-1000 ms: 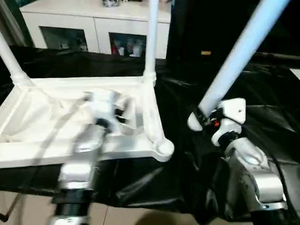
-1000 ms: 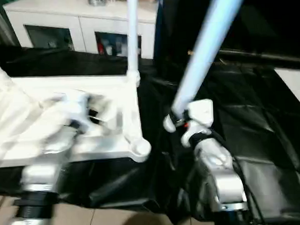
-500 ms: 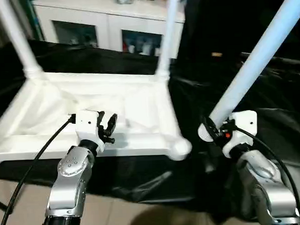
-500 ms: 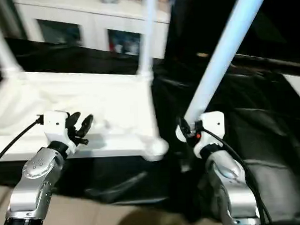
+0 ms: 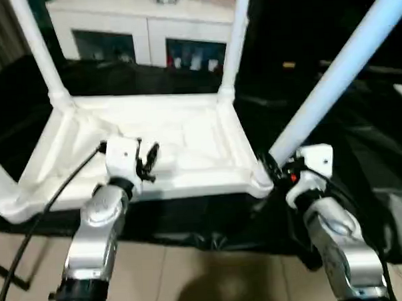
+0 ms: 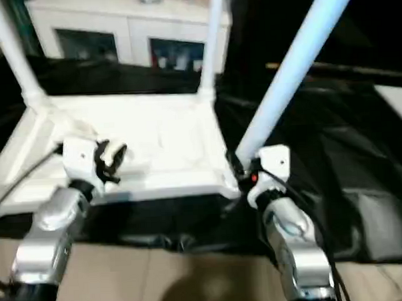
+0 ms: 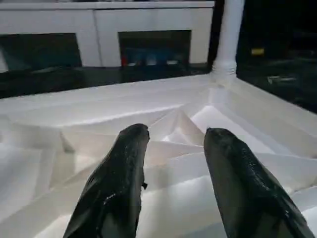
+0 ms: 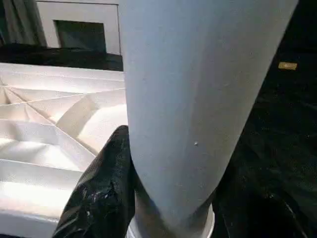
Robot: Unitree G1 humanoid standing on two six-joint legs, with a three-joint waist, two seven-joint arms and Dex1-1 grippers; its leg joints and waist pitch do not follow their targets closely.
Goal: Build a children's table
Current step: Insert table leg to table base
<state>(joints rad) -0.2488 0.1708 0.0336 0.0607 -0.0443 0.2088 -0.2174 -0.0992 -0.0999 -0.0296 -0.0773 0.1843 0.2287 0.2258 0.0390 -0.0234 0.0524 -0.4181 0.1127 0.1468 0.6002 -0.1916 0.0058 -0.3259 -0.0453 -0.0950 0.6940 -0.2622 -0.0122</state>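
Gripping tilted leg [image 5: 331,71] in right tool [image 5: 276,167], beside tabletop [image 5: 187,134] corner

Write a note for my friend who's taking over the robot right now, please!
Right gripper: shut on the fourth leg, held tilted with its lower end at the near right corner socket.
Left gripper: open, holding nothing, over the ribbed underside of the table top.
Done: table top lies upside down on the black work table; three legs stand in their sockets.
Left: straighten and seat the fourth leg, then probably turn the table over.
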